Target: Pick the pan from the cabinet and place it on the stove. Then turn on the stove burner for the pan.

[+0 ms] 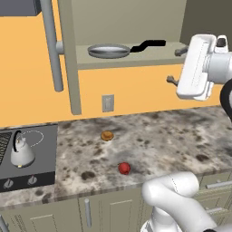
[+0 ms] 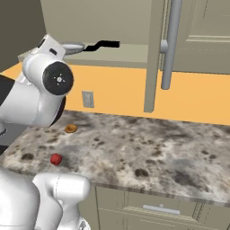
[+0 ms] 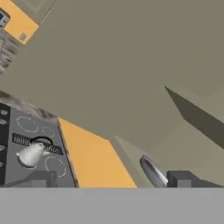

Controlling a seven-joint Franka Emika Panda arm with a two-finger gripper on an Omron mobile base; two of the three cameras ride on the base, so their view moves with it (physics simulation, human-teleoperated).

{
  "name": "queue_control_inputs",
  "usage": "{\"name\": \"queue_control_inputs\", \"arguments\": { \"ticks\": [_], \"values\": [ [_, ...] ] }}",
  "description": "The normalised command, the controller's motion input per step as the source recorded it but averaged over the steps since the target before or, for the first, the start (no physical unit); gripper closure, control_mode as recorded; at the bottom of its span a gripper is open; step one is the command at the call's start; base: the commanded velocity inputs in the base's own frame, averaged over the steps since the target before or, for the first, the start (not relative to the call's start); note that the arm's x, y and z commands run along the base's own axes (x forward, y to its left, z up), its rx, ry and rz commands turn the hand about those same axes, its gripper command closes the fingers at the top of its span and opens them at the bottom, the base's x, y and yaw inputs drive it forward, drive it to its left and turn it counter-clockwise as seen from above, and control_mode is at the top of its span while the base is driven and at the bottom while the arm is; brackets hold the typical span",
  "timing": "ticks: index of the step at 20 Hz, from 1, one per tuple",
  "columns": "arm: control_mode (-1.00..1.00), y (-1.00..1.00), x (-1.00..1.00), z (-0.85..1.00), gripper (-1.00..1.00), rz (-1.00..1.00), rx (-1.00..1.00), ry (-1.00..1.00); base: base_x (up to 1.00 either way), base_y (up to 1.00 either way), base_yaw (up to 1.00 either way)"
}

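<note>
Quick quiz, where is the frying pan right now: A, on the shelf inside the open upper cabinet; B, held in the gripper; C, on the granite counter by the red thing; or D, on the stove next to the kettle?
A: the pan lies flat on the shelf of the open cabinet, its black handle pointing right, while the kettle sits alone on the stove.

Open cabinet (image 1: 68, 54) shelf holds pan (image 1: 108, 50), black handle pointing right. Speckled stone counter (image 1: 158, 140) below carries small orange item (image 1: 107, 135) and red item (image 1: 124, 168). Kettle (image 1: 21, 152) sits on stove (image 1: 41, 158).
</note>
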Motion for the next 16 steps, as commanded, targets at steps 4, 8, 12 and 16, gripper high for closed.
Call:
{"name": "queue_control_inputs", "arguments": {
  "ticks": [4, 8, 12, 16],
  "values": [
    [-1.0, -0.44, 0.2, 0.13, -1.0, -0.11, 0.0, -0.07, 0.0, 0.0, 0.0],
    [-1.0, -0.47, 0.34, 0.08, -1.0, -0.09, 0.0, 0.0, 0.0, 0.0, 0.0],
    [-1.0, -0.45, 0.38, 0.06, -1.0, -0.06, 0.0, 0.0, 0.0, 0.0, 0.0],
    [-1.0, -0.32, 0.4, 0.01, -1.0, -0.03, 0.0, 0.0, 0.0, 0.0, 0.0]
  ]
}}
